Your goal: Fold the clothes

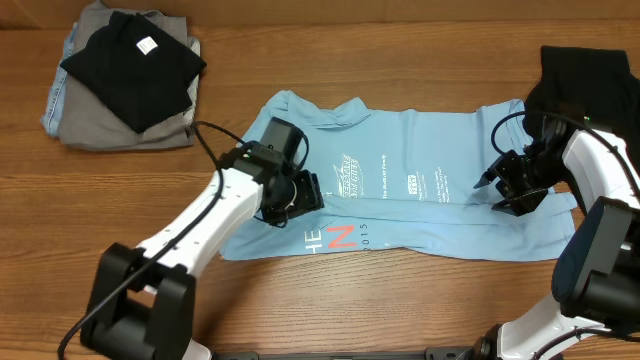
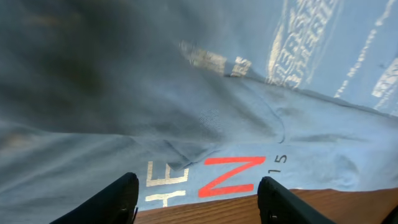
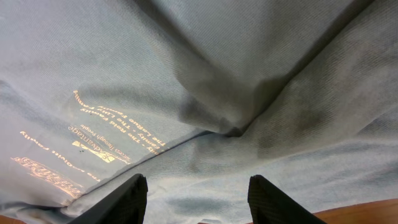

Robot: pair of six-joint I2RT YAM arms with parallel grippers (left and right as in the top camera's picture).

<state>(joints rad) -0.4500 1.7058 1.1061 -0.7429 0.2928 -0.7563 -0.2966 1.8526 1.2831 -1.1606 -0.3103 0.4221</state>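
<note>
The T-shirt (image 1: 420, 185) lies spread across the middle of the table (image 1: 330, 50), its length running from 9 to 3 o'clock. One layer is folded over on top, and a strip bearing the large letters (image 1: 335, 238) lies bare along the 6 o'clock edge. The left gripper (image 1: 315, 190) sits over the shirt's 9 o'clock end, the right gripper (image 1: 490, 185) over its 3 o'clock end, both above cloth. At 10 o'clock, well apart from the shirt, a pile of folded clothes (image 1: 120, 80) rests on the table, one piece on another. At 2 o'clock a separate garment (image 1: 585, 75) lies behind the right arm, just beside the shirt's far corner.
</note>
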